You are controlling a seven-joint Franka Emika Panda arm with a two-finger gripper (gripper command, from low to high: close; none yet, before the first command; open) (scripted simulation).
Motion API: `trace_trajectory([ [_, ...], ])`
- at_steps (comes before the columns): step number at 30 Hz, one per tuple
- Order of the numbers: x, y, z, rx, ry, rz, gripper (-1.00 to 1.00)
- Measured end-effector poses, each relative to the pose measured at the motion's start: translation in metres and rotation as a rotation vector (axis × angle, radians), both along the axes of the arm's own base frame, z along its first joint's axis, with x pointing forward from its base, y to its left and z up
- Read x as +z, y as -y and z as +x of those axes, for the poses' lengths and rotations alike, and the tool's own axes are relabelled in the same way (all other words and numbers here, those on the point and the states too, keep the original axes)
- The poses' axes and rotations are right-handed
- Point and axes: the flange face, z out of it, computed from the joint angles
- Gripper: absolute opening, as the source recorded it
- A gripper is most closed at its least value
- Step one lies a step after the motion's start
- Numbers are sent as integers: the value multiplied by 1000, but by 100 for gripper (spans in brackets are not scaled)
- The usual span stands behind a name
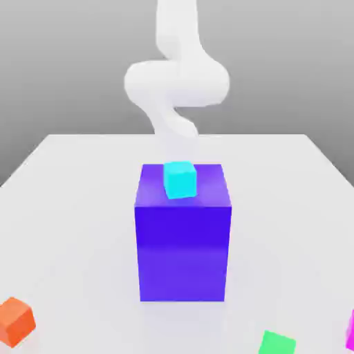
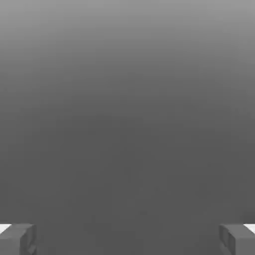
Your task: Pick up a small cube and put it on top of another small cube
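Note:
The small magenta-pink cube lies on the white table at the exterior view's near right edge, partly cut off by the frame. A small cyan cube sits on top of a tall blue-violet block in the middle of the table. My white arm rises behind that block, far from the magenta cube. In the hand view my gripper is open: two grey fingertips stand wide apart with nothing between them, facing a plain grey backdrop.
An orange cube lies at the near left of the white table. A green cube rests at the near edge, right of centre. The tall block is the one high obstacle.

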Motion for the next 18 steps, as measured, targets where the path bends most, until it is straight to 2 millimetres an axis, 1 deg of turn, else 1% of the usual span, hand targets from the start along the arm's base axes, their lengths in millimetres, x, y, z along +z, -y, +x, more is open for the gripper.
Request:
trace_trajectory([
  [4, -47, -34, 48, 108, -95, -70, 0],
  [9, -113, -81, 93, 248, -206, -148, 0],
  [14, -188, -131, 123, 399, -312, -220, 0],
  [16, -220, -152, 131, 463, -354, -246, 0],
  [18, -253, -176, 134, 534, -394, -272, 0],
])
